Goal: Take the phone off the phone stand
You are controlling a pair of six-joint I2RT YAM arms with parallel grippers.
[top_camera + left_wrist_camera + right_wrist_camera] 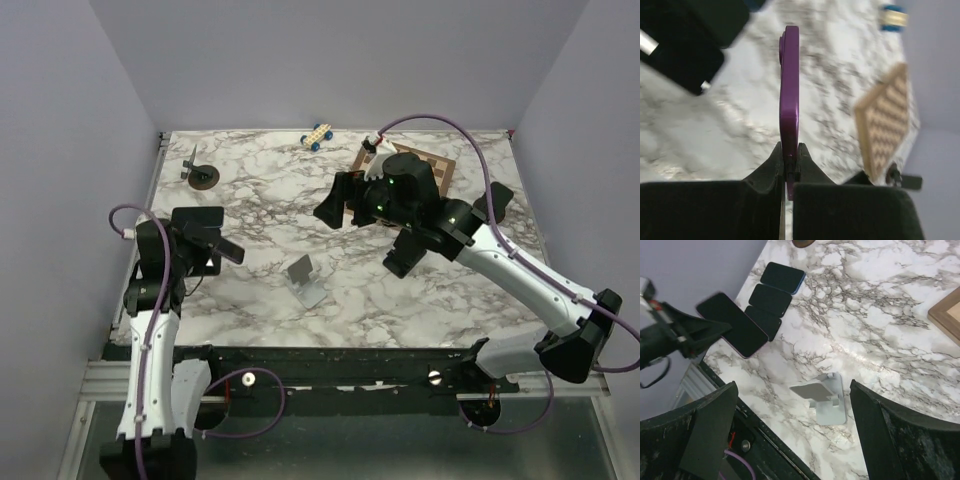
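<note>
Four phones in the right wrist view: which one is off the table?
The purple-edged phone, clamped edge-on in the left gripper's shut jaws; the other three phones lie flat on the marble table.

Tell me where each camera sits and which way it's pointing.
Top external: above and behind the bases, looking down on the marble table; left arm and right arm show.
Left wrist: on the left arm, looking past the left gripper, shut on the purple phone, toward the checkerboard.
Right wrist: on the right arm, looking down through the open right gripper at the empty phone stand.
Shared: top and right wrist both show stand and held phone.
</note>
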